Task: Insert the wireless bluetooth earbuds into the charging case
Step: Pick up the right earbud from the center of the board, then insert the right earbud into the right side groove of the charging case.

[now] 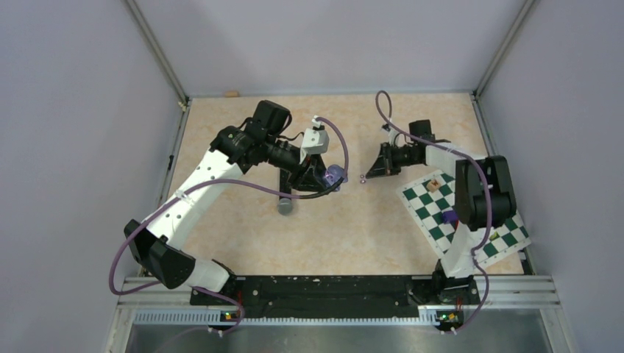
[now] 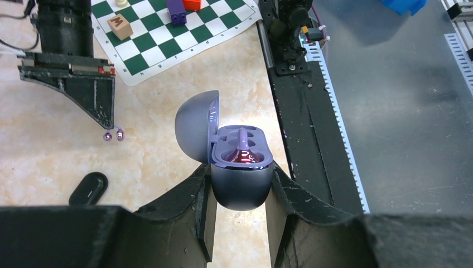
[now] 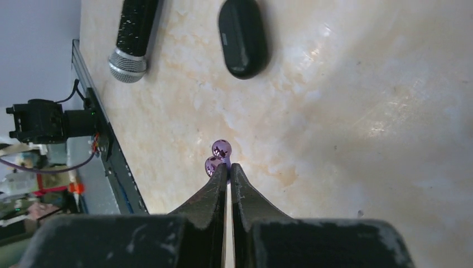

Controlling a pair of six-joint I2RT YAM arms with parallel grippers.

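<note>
My left gripper [image 2: 240, 172] is shut on the grey-purple charging case [image 2: 241, 187], which it holds upright by its rounded body. The case's lid [image 2: 195, 125] stands open to the left. One glossy purple-red earbud [image 2: 243, 154] sits in the near well of the case. A second purple earbud [image 3: 217, 155] shows as two small shiny beads. My right gripper [image 3: 228, 166] is shut on it at the very fingertips, just over the marbled table. From above, the right gripper [image 1: 366, 176] stands a short way right of the case [image 1: 335, 175].
A microphone [image 3: 134, 33] and a black oval case [image 3: 242, 36] lie on the table beyond the right gripper. A green-and-white chessboard mat [image 1: 463, 213] with a wooden cube [image 2: 119, 25] and a purple block [image 2: 176, 11] lies at the right. A black rail [image 2: 295, 111] runs along the near edge.
</note>
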